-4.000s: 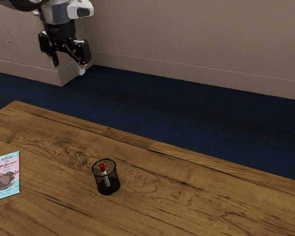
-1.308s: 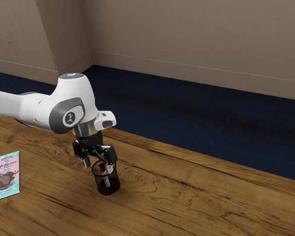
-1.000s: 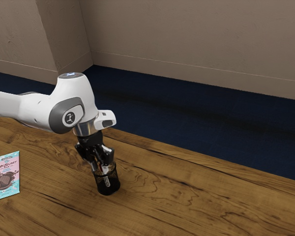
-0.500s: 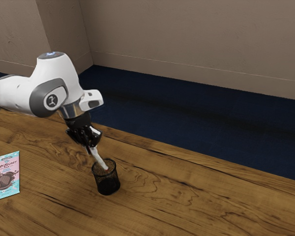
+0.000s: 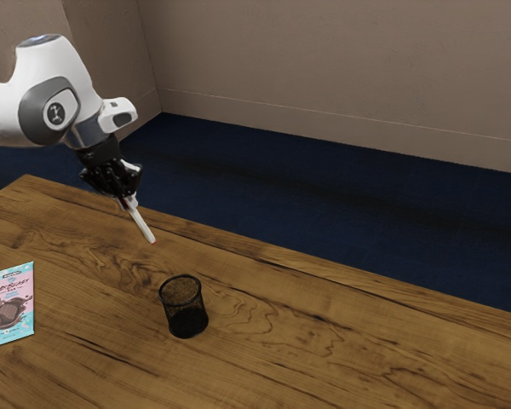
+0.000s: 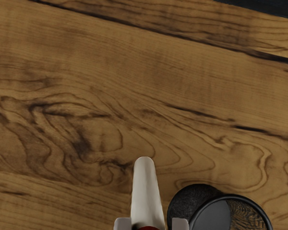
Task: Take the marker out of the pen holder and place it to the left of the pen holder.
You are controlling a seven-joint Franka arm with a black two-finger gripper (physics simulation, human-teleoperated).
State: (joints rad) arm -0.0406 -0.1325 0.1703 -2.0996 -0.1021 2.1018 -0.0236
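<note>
- A black gripper [image 5: 128, 201] clasps the marker [image 5: 145, 228], fingers nearly together
- The marker hangs tilted above the wooden table [image 5: 264, 341], out of the mesh pen holder [image 5: 186, 320]
- A chocolate bar [image 5: 11, 305] lies on the table

Here's a white marker [image 5: 144, 228] flashing red, a black mesh pen holder [image 5: 184, 319] — and what swirling dark grain through that brown bench [image 5: 324, 341]! Chocolate bar [image 5: 11, 305] in pink and pale blue, claw [image 5: 129, 203] black, floor [image 5: 324, 196] navy — wall [image 5: 324, 68] taupe!
</note>
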